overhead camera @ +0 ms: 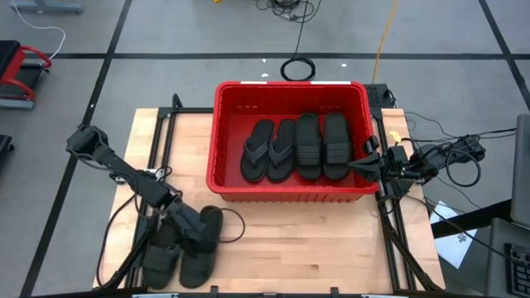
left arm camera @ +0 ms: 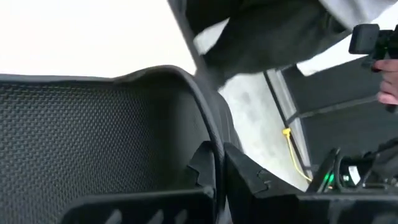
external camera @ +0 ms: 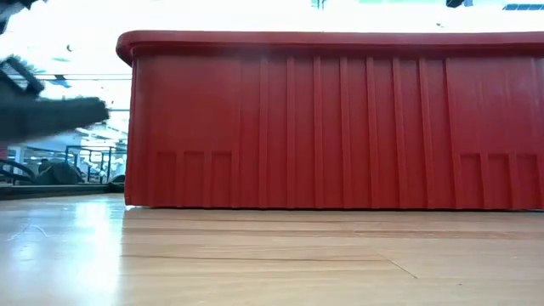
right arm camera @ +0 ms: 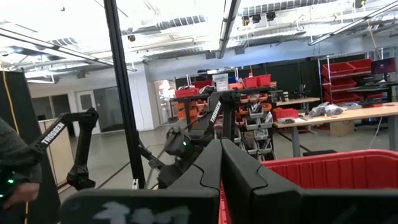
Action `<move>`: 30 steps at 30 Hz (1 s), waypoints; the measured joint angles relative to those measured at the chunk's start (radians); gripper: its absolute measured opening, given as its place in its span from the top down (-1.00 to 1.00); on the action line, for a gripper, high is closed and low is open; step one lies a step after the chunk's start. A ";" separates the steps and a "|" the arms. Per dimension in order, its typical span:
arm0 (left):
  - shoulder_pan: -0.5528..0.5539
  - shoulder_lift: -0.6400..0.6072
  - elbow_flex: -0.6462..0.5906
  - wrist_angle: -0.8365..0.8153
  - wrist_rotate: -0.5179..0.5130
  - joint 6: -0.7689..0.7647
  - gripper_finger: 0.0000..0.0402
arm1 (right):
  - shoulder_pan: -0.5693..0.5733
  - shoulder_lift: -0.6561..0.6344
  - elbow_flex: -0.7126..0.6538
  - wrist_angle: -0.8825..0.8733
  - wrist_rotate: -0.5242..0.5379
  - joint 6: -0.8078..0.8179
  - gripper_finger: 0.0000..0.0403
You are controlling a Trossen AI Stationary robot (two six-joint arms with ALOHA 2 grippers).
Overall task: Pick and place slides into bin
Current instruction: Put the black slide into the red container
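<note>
Gripping a sandal (overhead camera: 209,234) with fingers pinched, left end effector (overhead camera: 184,222); beyond it, bin (overhead camera: 291,192) holding four sandals (overhead camera: 296,147); right end effector (overhead camera: 364,165), fingers pressed together, at the bin's rim.

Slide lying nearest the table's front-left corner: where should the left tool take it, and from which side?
Probably its outer long edge, coming down from above on the side away from its neighbour. The slide lies flat on the table, and the second slide and left tool crowd its other side.
</note>
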 joint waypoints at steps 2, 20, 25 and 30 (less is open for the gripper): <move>-0.001 -0.004 0.038 -0.010 -0.013 0.025 0.98 | 0.000 0.000 0.000 0.000 0.014 0.001 1.00; -0.077 -0.004 0.364 -0.311 -0.137 0.137 0.99 | 0.000 0.000 0.000 0.000 0.025 0.001 1.00; -0.071 -0.004 0.611 -0.649 -0.159 0.222 0.98 | 0.000 0.000 0.000 0.000 0.021 0.025 1.00; 0.012 -0.005 0.863 -0.945 -0.280 0.351 0.98 | 0.000 0.000 0.000 0.000 0.021 0.025 1.00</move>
